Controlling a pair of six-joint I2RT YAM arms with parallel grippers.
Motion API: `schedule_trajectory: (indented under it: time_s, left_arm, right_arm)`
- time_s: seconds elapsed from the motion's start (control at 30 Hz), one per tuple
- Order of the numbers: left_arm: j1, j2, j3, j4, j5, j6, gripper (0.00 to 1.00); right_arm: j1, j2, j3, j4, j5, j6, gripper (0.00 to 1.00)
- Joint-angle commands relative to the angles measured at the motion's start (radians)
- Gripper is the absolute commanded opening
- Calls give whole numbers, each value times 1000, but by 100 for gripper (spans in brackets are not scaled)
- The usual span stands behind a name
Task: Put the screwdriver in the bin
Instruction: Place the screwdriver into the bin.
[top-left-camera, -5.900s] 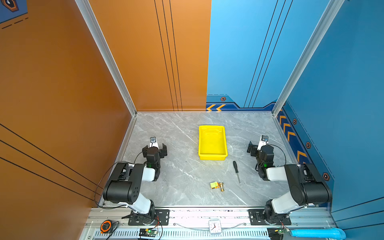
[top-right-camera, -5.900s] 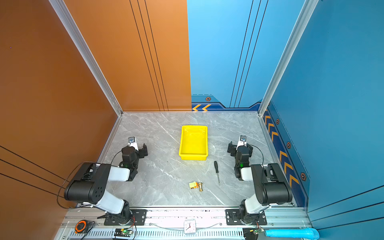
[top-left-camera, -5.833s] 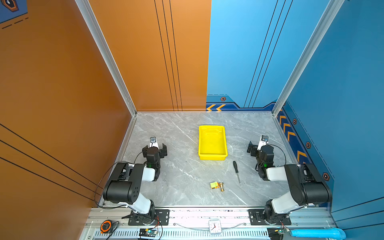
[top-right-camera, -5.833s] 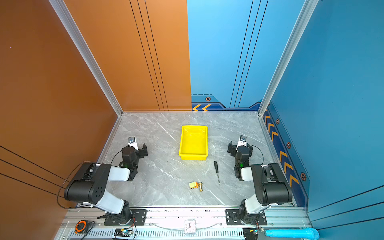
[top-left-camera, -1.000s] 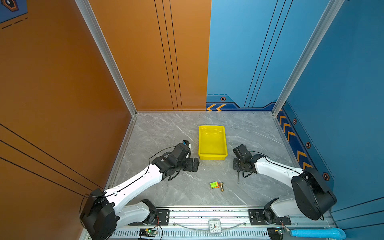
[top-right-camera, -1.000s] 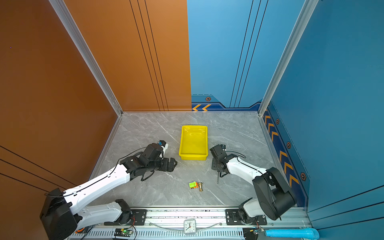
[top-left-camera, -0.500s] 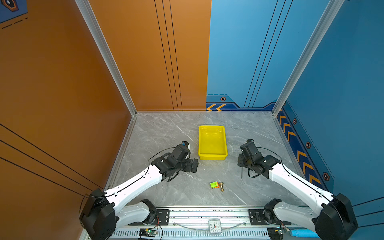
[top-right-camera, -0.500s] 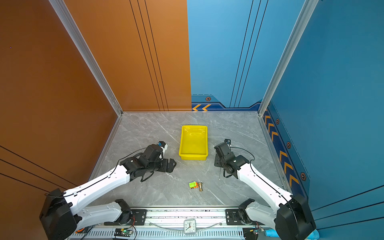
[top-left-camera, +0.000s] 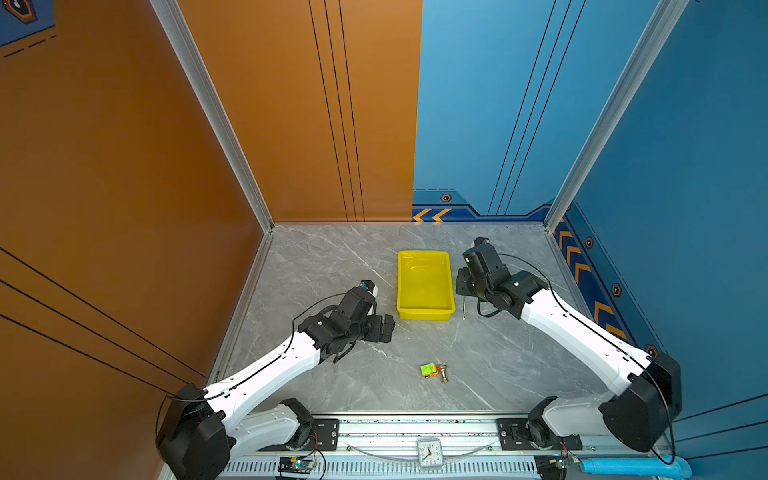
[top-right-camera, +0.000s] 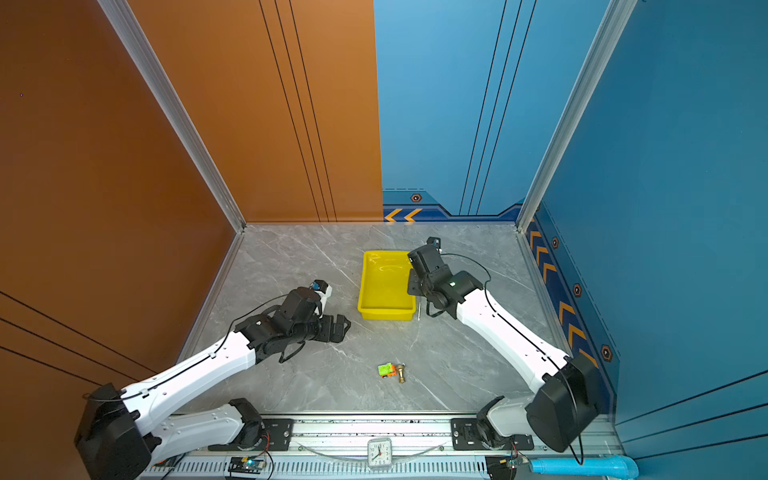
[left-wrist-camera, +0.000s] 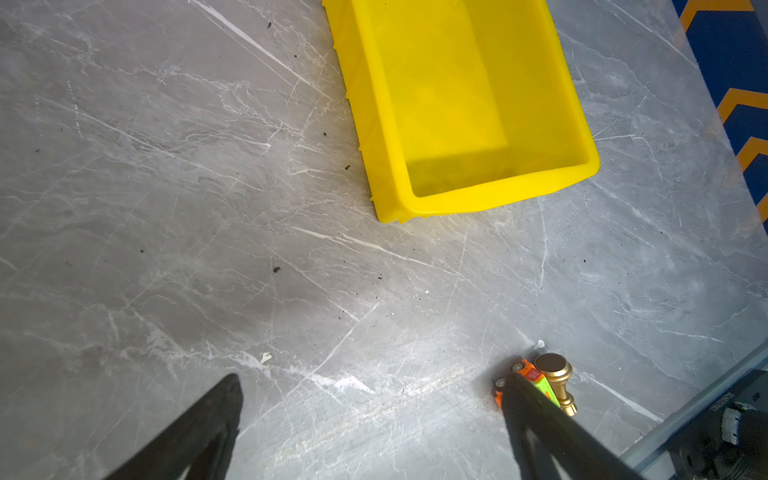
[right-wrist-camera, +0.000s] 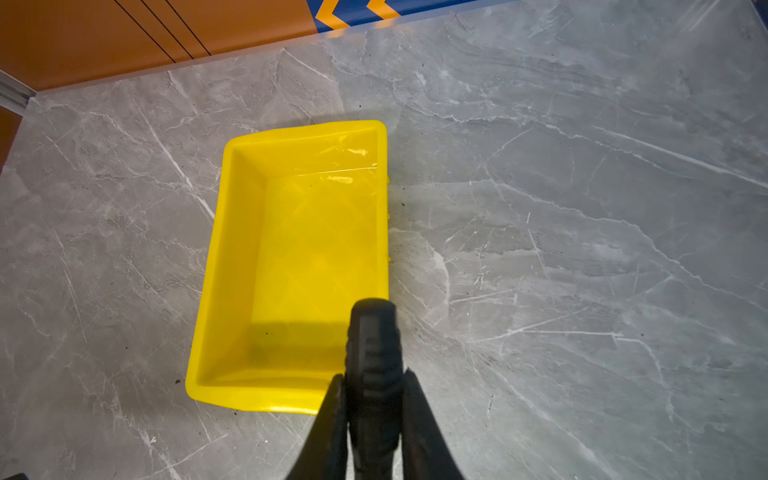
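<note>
We see the right gripper (right-wrist-camera: 374, 376) closed on the slim screwdriver with the black ribbed handle (right-wrist-camera: 372, 332), its two fingers pressing the handle from either side. In both top views the thin silver shaft (top-left-camera: 464, 309) (top-right-camera: 419, 311) hangs down from that gripper (top-left-camera: 463, 286), just right of the near right corner of the shallow bright yellow plastic bin (top-left-camera: 424, 311) (top-right-camera: 386, 312). We cannot tell whether the tip touches the grey marble tabletop (top-left-camera: 332, 266). In the right wrist view the handle's end overlaps the same corner of the bin (right-wrist-camera: 237, 266), whose glossy inside holds nothing.

The left gripper (left-wrist-camera: 372, 384) hovers over bare marble to the left of the bin's near end (left-wrist-camera: 498, 195), its jaws spread wide with nothing between them. Near the front edge, a small green and orange toy car (top-left-camera: 429, 369) sits just beside a small brass fitting (top-left-camera: 444, 372), well apart from the bin.
</note>
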Motion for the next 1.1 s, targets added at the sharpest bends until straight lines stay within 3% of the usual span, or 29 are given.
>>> schedule_trajectory:
  time_s: [0.0,0.5,1.07]
  left_arm:
    - [11,-18,-20,-1,-24,19,98]
    - [59,-11,-6,-8,-20,25,98]
    - [108,-2,-6,-1,-10,28,98]
  right_arm:
    - [8,104,107,-5,-26,-33,0]
    - [20,546,467,-1,-93,-41,0]
    - [14,767,552,0,-103,-50,0]
